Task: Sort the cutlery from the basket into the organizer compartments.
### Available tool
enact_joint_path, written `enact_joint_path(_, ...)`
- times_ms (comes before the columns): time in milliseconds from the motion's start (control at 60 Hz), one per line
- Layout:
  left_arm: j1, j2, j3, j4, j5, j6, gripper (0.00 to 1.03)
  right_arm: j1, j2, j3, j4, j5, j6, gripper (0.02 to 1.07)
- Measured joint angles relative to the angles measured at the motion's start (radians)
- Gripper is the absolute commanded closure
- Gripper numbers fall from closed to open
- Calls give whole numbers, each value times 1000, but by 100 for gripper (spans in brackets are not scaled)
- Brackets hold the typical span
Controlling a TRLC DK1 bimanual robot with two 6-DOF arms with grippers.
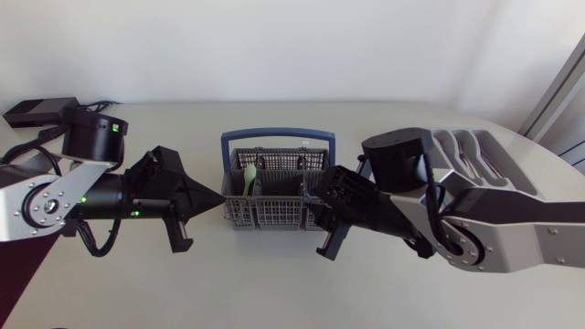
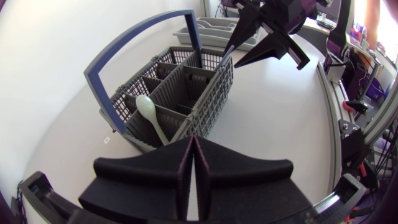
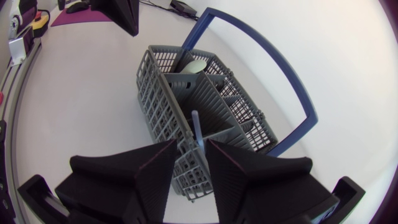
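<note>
the grey plastic lattice basket point(image 1: 265, 222) stands mid-table. its walls are a grid of small square holes, solid grey partitions divide it into compartments, and a smooth blue hoop handle point(image 1: 279, 134) arches over it. in a compartment at the end towards our left arm leans a pale green plastic spoon point(image 1: 249, 174), its glossy oval bowl up. at the opposite end a slim blue-grey utensil handle point(image 3: 196, 127) stands upright by the end wall.

our right gripper point(image 3: 193, 148), two matte black wedges, straddles that end wall. its fingers are a narrow gap apart with the blue-grey handle between them, and we do not see both faces touching it. our left gripper point(image 1: 219, 199) has its wedges pressed flat together into a single point and holds nothing. its tip is just beside the end wall by the spoon; we cannot tell whether it touches.

behind our right arm, near the table's far corner, lies the moulded grey plastic organizer tray point(image 1: 498, 139), with long rounded compartments side by side. everything rests on a smooth white matte table point(image 1: 274, 292).
</note>
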Motion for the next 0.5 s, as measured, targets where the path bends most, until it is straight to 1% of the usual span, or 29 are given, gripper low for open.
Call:
enact_joint_path(133,-7,0,-7,3,0,0,100,2,5,18,20,7,0,70)
enact_joint_path(283,-7,0,-7,14,0,0,100,8,20,31,21,18,0,85)
enact_joint_path(300,-7,0,-7,14,0,0,100,9,23,32,21,18,0,88)
enact_joint_path(383,-8,0,-7,14,0,0,100,17,35,35,21,19,0,97)
enact_joint_path(500,-9,0,-8,14,0,0,100,23,46,39,21,35,-3,100)
